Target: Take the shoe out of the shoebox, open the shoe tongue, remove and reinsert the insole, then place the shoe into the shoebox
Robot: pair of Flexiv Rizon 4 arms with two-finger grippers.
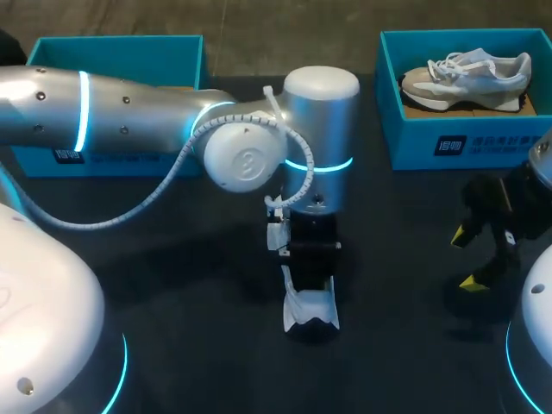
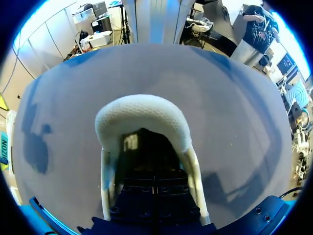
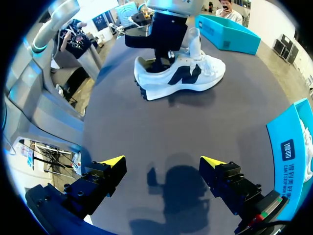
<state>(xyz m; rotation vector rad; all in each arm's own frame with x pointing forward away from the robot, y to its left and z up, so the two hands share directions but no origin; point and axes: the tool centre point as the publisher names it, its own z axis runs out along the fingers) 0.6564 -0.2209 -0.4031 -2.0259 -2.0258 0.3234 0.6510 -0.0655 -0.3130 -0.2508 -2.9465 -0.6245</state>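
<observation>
Your right gripper (image 3: 162, 162) is closest, over the table (image 3: 146, 122), with its fingers wide apart and holding nothing. The white shoe (image 3: 195, 78) stands out on the table, well ahead of it. Your left gripper (image 1: 310, 259) is down inside the shoe's opening, with its fingers closed. The shoe looks light and soft on top, and firmer at the heel and sole. The heel rim is probably the best place to hold it.

Dark grey matte table (image 1: 405, 259) w/ soft shadows & pale glare patches
</observation>
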